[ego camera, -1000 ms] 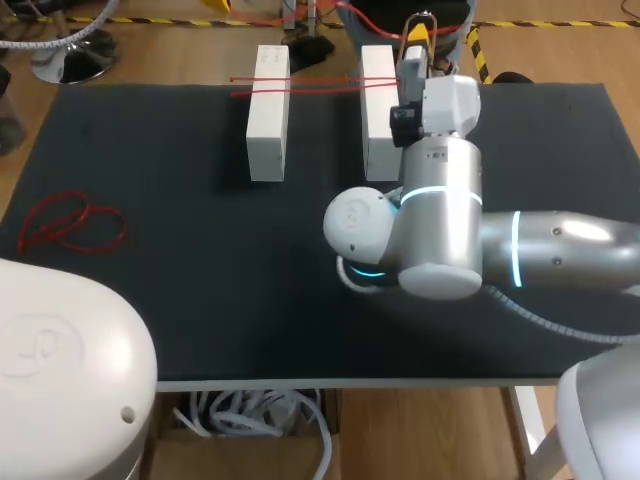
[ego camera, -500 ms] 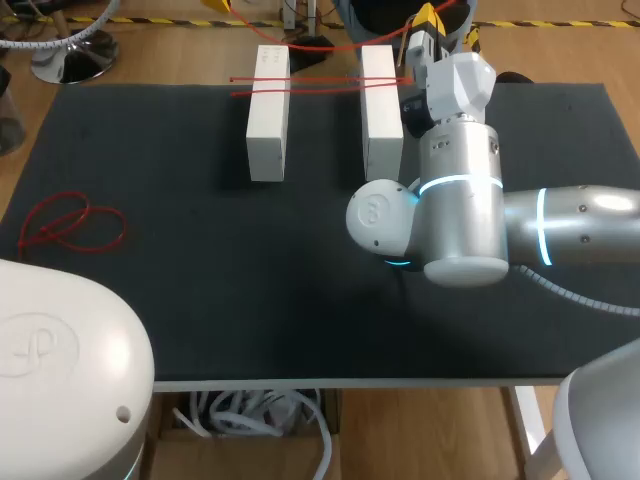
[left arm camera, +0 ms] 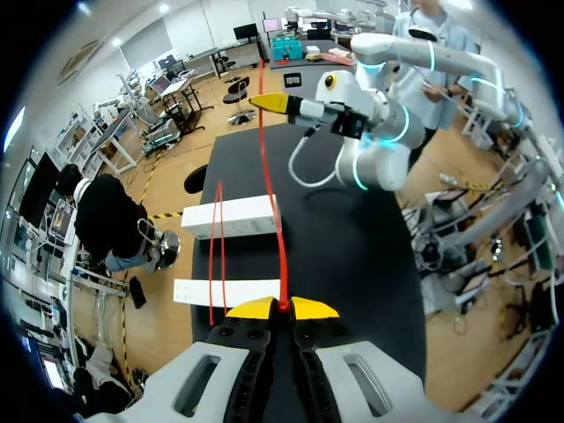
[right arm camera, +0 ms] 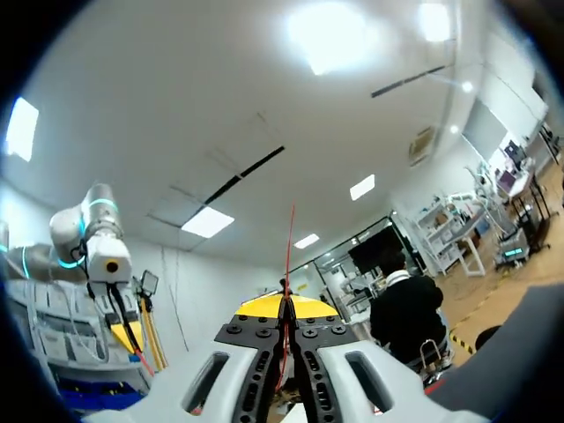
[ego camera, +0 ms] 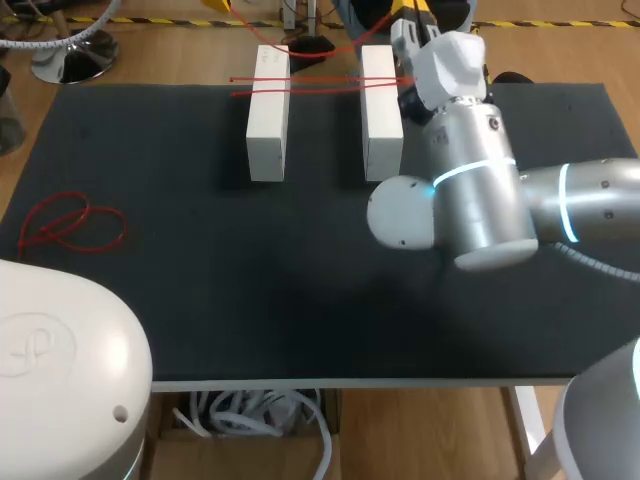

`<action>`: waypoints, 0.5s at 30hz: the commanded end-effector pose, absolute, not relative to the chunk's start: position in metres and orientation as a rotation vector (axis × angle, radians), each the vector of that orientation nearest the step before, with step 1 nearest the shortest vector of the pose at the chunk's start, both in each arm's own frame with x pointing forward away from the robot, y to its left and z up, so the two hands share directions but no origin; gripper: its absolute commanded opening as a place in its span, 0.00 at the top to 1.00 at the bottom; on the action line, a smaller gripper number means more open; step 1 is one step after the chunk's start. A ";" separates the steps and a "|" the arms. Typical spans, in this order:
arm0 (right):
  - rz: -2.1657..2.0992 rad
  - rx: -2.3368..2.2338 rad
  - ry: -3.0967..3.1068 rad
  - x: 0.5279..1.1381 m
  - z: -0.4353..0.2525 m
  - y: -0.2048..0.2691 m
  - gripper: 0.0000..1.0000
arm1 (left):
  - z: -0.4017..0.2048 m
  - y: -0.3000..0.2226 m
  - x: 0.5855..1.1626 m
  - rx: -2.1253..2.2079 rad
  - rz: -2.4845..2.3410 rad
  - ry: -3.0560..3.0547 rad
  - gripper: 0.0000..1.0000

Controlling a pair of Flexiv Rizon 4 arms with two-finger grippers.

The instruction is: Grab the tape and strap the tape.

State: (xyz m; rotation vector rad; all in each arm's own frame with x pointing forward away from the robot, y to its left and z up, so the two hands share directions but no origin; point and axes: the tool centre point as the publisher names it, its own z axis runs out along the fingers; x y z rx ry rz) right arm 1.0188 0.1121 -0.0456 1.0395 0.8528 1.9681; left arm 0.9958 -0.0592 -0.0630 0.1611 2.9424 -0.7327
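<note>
At the far left the loose coil [ego camera: 70, 225] of thin red tape lies where it lay a second ago, a tangled loop flat on the matte black surface [ego camera: 200, 300]. The left block [ego camera: 268, 115] and the right block [ego camera: 381, 120], both plain white oblongs with sharp edges, have not shifted. The two taut strands [ego camera: 320, 84] still run side by side across their tops.

The right arm [ego camera: 480, 200], glossy silver and white with a glowing blue ring, has swung to the right and toward the far edge. Its rounded elbow is now clear of the right block.

The held tape [left arm camera: 267, 176] is a fine red line sagging above the blocks between the two grippers. The left gripper [left arm camera: 282, 306] has its yellow-tipped fingers pressed together on one end. The right gripper [right arm camera: 286, 304], beyond the far edge and pointing upward, has its fingers closed on the other end.
</note>
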 end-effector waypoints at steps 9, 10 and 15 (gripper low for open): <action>1.830 0.868 1.205 1.021 -0.039 0.137 1.00 | -0.062 -0.059 0.996 0.161 -0.728 2.946 1.00; 1.813 0.858 1.223 1.021 -0.039 0.140 1.00 | -0.062 -0.059 0.996 0.161 -0.728 2.946 1.00; 1.700 0.719 1.274 1.020 -0.037 0.154 1.00 | -0.062 -0.059 0.996 0.161 -0.728 2.946 1.00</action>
